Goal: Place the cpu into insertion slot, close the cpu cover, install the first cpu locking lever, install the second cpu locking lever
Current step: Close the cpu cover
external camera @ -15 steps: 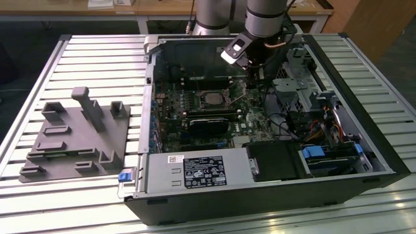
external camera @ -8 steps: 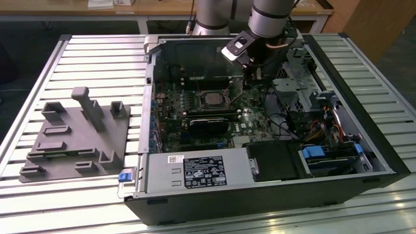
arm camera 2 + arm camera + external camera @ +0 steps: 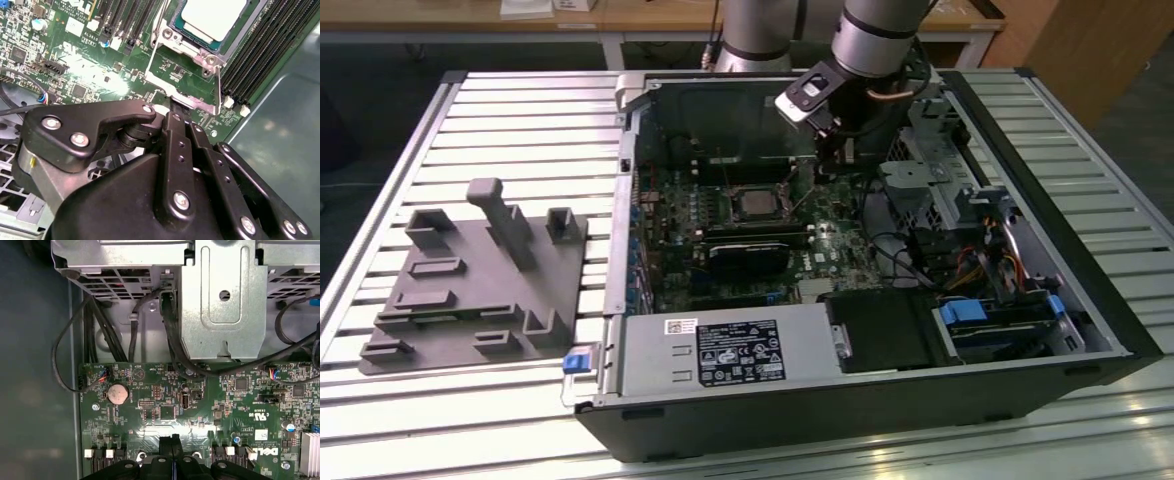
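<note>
Silvery-tan square metal-topped cpu (image 3: 212, 17) is sitting in its socket on the green motherboard (image 3: 100, 65), with the thin grey metal cover frame (image 3: 187, 47) seemingly lying around it. The black gripper (image 3: 176, 107) is hovering at the socket's edge, fingers pressed together and gripping nothing. The chip is likely being light, rigid and fragile, best held by its edges.
</note>
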